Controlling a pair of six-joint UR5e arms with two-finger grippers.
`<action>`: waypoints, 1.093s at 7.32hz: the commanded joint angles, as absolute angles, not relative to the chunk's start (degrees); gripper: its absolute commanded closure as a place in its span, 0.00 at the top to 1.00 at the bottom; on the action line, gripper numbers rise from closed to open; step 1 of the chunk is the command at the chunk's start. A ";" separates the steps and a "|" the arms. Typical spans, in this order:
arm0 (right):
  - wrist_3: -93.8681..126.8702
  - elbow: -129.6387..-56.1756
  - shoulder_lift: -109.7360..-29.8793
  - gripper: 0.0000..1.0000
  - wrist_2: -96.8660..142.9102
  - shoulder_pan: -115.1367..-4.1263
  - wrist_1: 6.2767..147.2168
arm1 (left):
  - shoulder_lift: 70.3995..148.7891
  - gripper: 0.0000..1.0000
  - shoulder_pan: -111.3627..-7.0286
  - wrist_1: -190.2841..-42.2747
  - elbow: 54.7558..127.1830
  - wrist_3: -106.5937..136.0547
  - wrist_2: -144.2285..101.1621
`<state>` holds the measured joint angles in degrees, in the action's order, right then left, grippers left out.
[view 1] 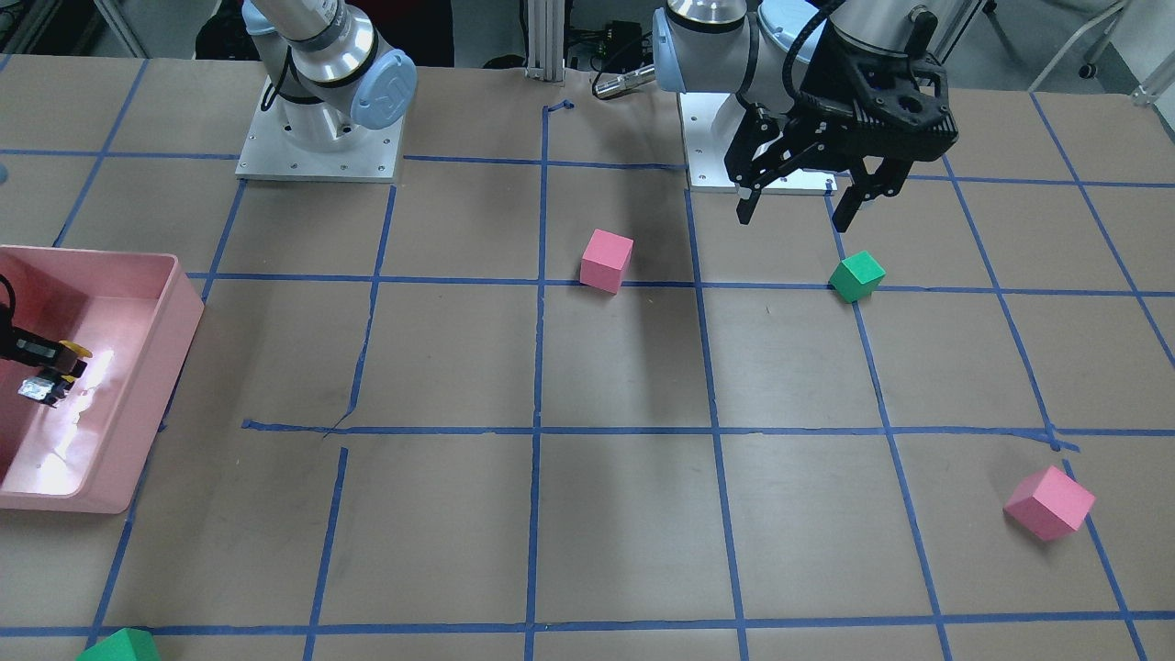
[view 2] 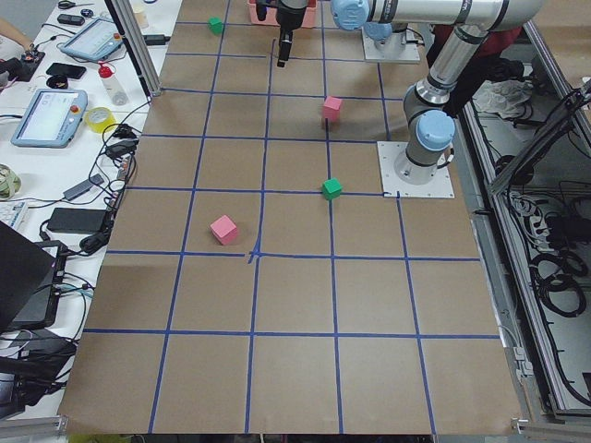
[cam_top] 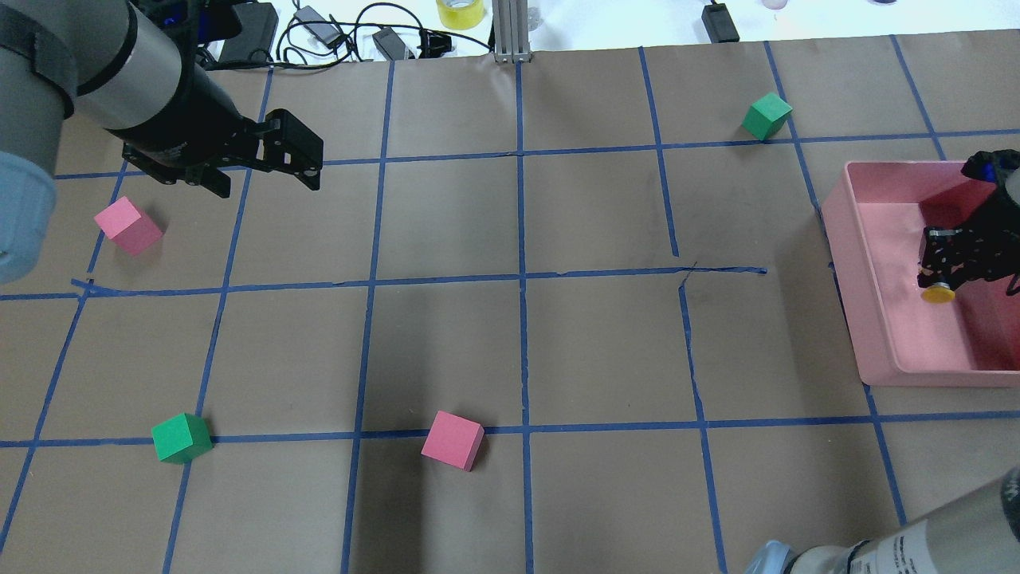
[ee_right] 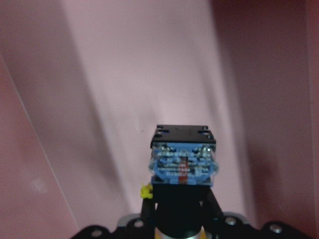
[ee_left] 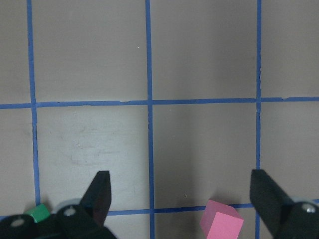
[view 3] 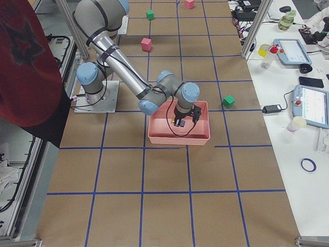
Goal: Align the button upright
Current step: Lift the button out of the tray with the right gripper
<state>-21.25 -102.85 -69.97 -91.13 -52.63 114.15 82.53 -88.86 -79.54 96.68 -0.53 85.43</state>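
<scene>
Pinching the button (ee_right: 183, 159) in the bin (cam_top: 861, 303), the right gripper (cam_top: 947, 273) may topple it if it lands tilted. The left gripper (view 1: 794, 218) hangs spread.

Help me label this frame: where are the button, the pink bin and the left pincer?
button (cam_top: 938, 294): overhead view, on its yellow cap.
pink bin (cam_top: 865, 307): overhead view, on a side wall.
left pincer (ee_left: 179, 173): left wrist view, midway between the open fingertips.

Yellow-capped button (cam_top: 938, 294) inside pink bin (cam_top: 861, 295)
</scene>
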 commanded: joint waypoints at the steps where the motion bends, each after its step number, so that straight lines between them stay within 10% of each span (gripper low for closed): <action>1: -19.70 -95.75 -70.84 0.00 -91.05 -53.17 104.73 | 82.53 1.00 -88.86 -79.54 96.68 -0.53 85.43; 8: -18.11 -91.94 -74.87 0.00 -95.17 -59.56 100.55 | 82.53 1.00 -88.86 -79.54 96.68 -0.53 85.43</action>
<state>-18.11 -92.65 -74.09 -93.56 -57.23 100.67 82.53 -88.86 -79.52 96.68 -0.53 85.43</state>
